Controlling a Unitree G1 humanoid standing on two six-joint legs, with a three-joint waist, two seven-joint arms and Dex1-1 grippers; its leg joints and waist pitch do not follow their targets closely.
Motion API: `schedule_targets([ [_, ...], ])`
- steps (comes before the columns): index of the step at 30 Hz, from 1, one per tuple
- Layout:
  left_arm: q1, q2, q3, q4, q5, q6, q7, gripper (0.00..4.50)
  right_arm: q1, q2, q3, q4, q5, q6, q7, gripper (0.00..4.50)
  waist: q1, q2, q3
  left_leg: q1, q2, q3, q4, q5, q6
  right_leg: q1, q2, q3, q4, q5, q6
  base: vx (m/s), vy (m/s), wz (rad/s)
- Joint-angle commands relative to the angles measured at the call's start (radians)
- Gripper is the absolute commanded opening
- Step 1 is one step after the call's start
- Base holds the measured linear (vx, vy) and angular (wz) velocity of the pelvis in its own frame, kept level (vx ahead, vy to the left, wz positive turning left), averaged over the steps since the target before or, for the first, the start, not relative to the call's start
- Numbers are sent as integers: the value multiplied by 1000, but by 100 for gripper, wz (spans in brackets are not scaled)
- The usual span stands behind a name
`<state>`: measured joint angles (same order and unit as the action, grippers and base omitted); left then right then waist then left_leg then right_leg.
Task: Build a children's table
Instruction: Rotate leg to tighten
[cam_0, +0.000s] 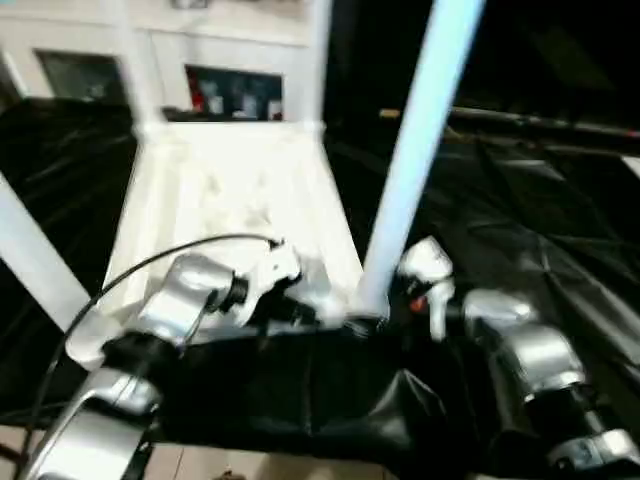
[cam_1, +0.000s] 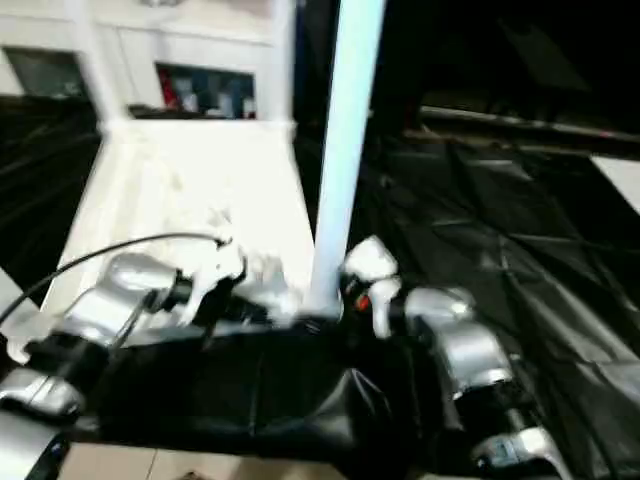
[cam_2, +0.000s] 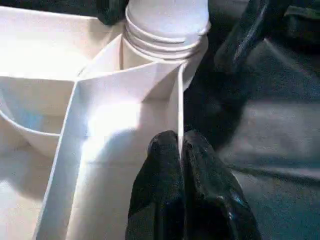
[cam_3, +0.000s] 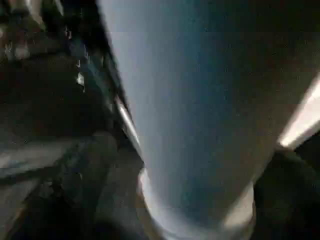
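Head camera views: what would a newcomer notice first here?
A white tabletop lies underside-up on the black-draped work table, with tube legs standing from its corners. The nearest leg rises tall from its near right corner socket, between the two silver forearms. The left gripper is shut against a rib beside that socket.

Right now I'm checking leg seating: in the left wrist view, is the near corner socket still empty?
No: a white tube leg stands in the corner socket of the tabletop, its ribbed end showing at the rim.
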<state>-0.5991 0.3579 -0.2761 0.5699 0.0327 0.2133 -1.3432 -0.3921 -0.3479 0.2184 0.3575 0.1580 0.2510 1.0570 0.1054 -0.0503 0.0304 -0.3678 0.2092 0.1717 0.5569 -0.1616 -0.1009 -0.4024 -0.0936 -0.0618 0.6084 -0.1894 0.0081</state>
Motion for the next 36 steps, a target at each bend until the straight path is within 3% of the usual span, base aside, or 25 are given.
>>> schedule_targets([
  [1,8,-37,-9,-29,-63,3,-34,0,-5,9,38,2,-25,2,12,423,-3,-3,-43,7,22,4,-65,-253,39,43,-44,37,-75,-207,-195,0,0,0],
  [5,12,-32,-7,-39,-65,8,-36,0,-4,6,52,-9,-23,12,19,423,-1,-6,-43,8,21,5,-64,-260,36,43,-47,38,-79,-240,-182,0,0,0],
  [8,12,-32,-2,-44,-66,9,-29,0,-6,7,56,-11,-25,14,19,398,-2,-7,-44,7,21,4,-63,-254,35,43,-46,39,-79,-242,-176,0,0,0],
  [20,17,-24,2,-61,-67,23,-29,0,-3,13,55,-7,-17,11,22,296,1,-5,-46,8,20,6,-60,-222,42,46,-43,38,-72,-183,-192,0,0,0],
  [24,18,-23,1,-61,-65,22,-27,0,1,18,57,-6,-18,8,18,280,1,-4,-47,9,20,6,-58,-215,43,47,-43,38,-70,-166,-198,0,0,0],
  [28,7,-50,2,-36,-39,15,47,0,-6,83,17,61,-29,3,-108,276,1,-3,-47,9,20,6,-59,-221,37,45,-43,38,-69,-168,-201,0,0,0],
  [31,-4,-68,0,-10,-17,8,96,0,-16,111,2,100,-43,-9,-176,275,-4,-4,-44,7,18,3,-64,-256,16,45,-46,36,-77,-247,-182,0,0,0],
  [33,-20,-89,2,23,6,8,159,0,-30,140,-16,143,-57,-17,-255,274,-14,-4,-38,11,17,0,-67,-317,-3,38,-47,35,-90,-361,-156,0,0,0],
  [34,-44,-123,5,69,31,14,243,0,-55,184,-49,205,-70,-19,-382,274,-16,-5,-39,10,15,-1,-67,-324,-6,41,-48,34,-92,-389,-146,0,0,0],
  [35,-44,-123,5,69,31,14,243,0,-55,184,-49,205,-70,-19,-382,274,-18,-4,-38,14,15,-1,-67,-332,-11,33,-49,36,-98,-432,-128,0,0,0],
  [36,-70,-162,10,115,53,23,336,0,-87,229,-88,267,-77,1,-524,274,-22,-4,-36,16,13,-2,-66,-346,-20,30,-50,37,-103,-466,-118,0,0,0],
])
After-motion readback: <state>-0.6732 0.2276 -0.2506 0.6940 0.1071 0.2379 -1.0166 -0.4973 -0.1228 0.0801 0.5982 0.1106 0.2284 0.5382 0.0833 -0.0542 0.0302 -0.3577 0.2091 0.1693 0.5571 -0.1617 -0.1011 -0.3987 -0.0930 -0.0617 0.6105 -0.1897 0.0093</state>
